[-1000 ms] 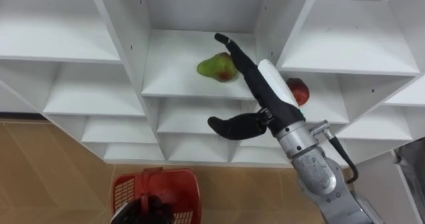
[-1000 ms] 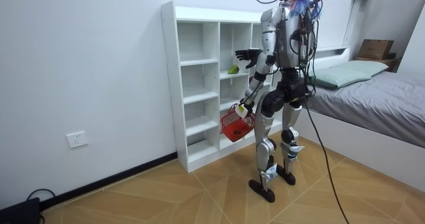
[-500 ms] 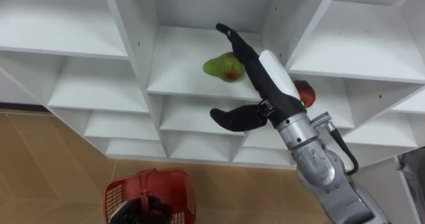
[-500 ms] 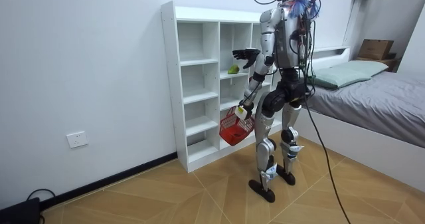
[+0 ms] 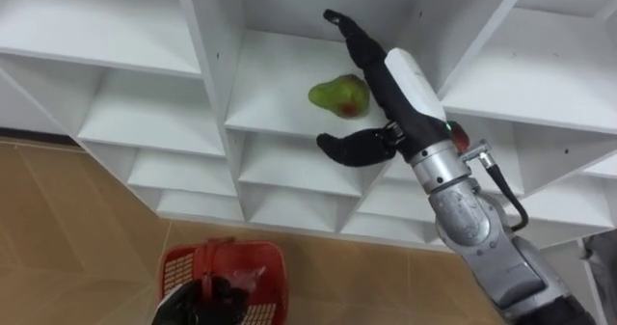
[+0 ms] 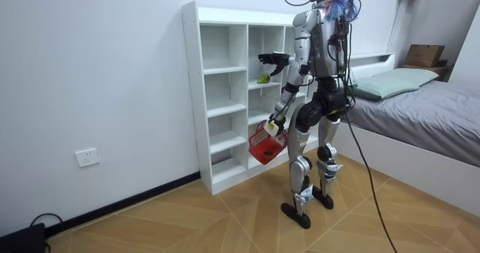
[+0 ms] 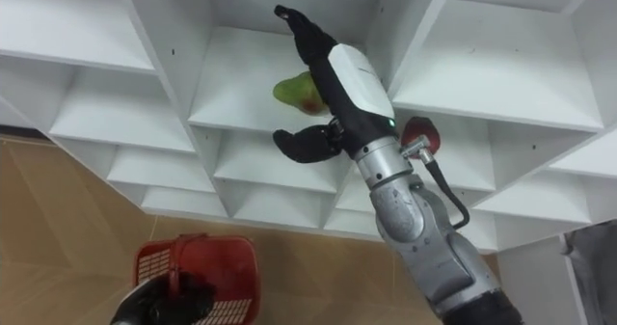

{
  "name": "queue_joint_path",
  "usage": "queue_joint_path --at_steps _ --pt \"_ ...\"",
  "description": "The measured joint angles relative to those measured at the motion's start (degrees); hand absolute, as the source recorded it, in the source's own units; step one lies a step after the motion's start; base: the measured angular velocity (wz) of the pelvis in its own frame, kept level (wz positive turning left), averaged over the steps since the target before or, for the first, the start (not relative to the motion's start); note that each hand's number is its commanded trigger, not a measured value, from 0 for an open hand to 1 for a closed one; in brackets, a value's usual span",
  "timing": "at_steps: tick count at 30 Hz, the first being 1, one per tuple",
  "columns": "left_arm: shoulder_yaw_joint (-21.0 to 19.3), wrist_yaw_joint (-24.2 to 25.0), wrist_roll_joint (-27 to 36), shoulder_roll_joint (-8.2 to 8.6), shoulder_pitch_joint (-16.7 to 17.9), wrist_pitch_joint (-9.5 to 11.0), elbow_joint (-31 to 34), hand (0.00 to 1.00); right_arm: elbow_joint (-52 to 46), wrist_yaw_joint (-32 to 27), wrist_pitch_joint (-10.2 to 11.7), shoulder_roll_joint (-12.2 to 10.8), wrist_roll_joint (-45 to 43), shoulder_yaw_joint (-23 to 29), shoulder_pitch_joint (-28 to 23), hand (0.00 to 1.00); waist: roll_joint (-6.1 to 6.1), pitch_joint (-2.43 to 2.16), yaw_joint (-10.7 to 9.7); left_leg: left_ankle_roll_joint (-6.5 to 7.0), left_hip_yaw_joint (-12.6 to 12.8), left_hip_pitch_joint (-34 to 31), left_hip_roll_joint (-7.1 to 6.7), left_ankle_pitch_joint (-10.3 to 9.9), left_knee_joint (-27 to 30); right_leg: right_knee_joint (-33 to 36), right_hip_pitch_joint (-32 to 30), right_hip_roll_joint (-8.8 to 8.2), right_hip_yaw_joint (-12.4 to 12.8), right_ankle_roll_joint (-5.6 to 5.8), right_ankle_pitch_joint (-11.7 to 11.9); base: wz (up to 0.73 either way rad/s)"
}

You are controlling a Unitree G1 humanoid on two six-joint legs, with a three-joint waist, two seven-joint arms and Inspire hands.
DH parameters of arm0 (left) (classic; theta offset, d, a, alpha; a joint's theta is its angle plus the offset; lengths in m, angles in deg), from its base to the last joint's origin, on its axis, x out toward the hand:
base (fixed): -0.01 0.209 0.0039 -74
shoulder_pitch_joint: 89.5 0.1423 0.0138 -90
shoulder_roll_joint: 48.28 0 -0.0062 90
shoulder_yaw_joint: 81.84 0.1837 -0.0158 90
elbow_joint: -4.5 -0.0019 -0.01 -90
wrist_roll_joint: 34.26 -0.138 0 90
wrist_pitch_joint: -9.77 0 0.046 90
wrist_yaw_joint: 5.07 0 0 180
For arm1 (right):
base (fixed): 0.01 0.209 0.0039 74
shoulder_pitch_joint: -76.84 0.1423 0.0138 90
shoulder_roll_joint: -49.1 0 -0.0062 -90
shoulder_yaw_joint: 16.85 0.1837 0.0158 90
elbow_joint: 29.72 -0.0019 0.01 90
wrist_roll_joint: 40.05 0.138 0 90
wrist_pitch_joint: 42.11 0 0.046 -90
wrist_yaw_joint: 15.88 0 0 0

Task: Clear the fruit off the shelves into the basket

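Note:
A green pear with a red blush (image 5: 337, 94) lies on a shelf in the white closet's (image 5: 217, 103) middle column. My right hand (image 5: 406, 80) reaches into that compartment and is open. Its straight fingers (image 5: 349, 34) pass just right of and above the pear, and its thumb (image 5: 349, 148) spreads out in front of the shelf edge. A red apple (image 7: 422, 135) sits in a lower compartment to the right, partly behind my wrist. Low at my left, my left hand (image 5: 196, 302) is shut on the handle of a red basket (image 5: 234, 274).
I stand facing the open-fronted closet (image 6: 225, 95), whose other compartments hold nothing. Wooden floor lies below it. A bed (image 6: 420, 110) stands at the room view's right, behind me.
My right hand has pushed further into the compartment, with its fingers now past the pear. The basket swung slightly. The eye view has shifted a little.

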Motion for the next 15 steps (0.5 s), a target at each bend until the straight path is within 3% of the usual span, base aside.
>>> queue_joint_path --at_steps 15 --pt "-1.02 -0.02 0.18 -1.30 0.87 -0.39 -0.25 1.00 8.71 -0.46 -0.05 0.21 -1.95 1.77 5.04 0.00 -0.96 -0.13 0.40 0.04 -0.93 -0.94 -0.23 0.31 0.98 0.04 0.05 -0.40 -1.74 -0.06 0.03 0.03"
